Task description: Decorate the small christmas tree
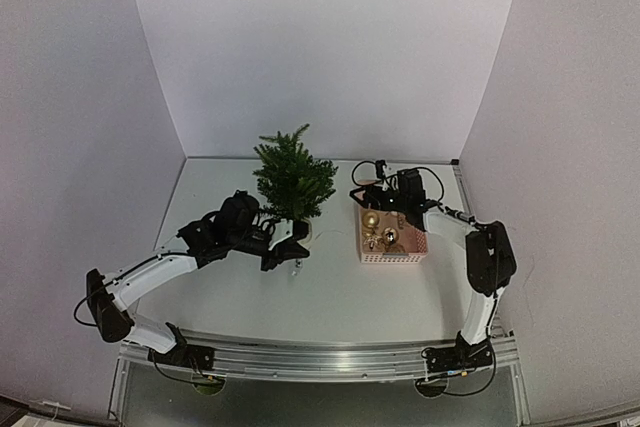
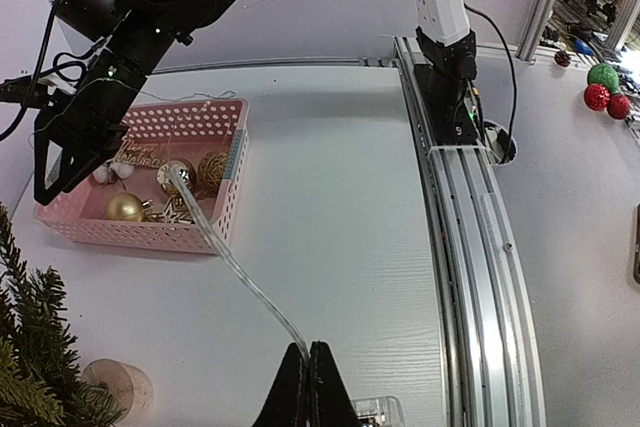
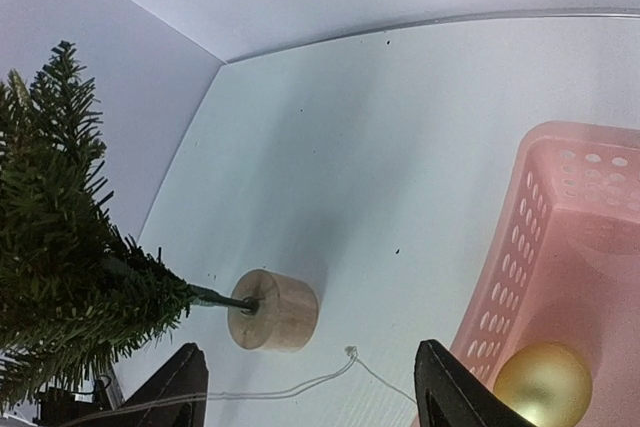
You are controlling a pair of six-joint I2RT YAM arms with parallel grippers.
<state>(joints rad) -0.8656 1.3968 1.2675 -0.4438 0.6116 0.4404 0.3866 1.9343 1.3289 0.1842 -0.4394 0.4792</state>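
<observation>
The small christmas tree (image 1: pixel 293 179) stands at the back middle of the table on a pale round wooden base (image 3: pixel 272 309). My left gripper (image 2: pixel 308 349) is low on the table in front of that base (image 2: pixel 120 387), shut on a clear strand (image 2: pixel 232 259) that runs toward the pink basket (image 2: pixel 225 202). My right gripper (image 3: pixel 310 397) hangs open over the table between the tree base and the basket's (image 3: pixel 560 247) far end, nothing between its fingers. A thin wire (image 3: pixel 300 385) lies on the table under it. Gold balls (image 2: pixel 125 207) lie in the basket.
A small clear plastic box (image 2: pixel 378 410) sits right by my left fingertips. White walls close in the table on three sides. The aluminium rail (image 2: pixel 470 217) with the arm bases runs along the near edge. Red and green balls (image 2: pixel 603 87) lie off the table beyond it.
</observation>
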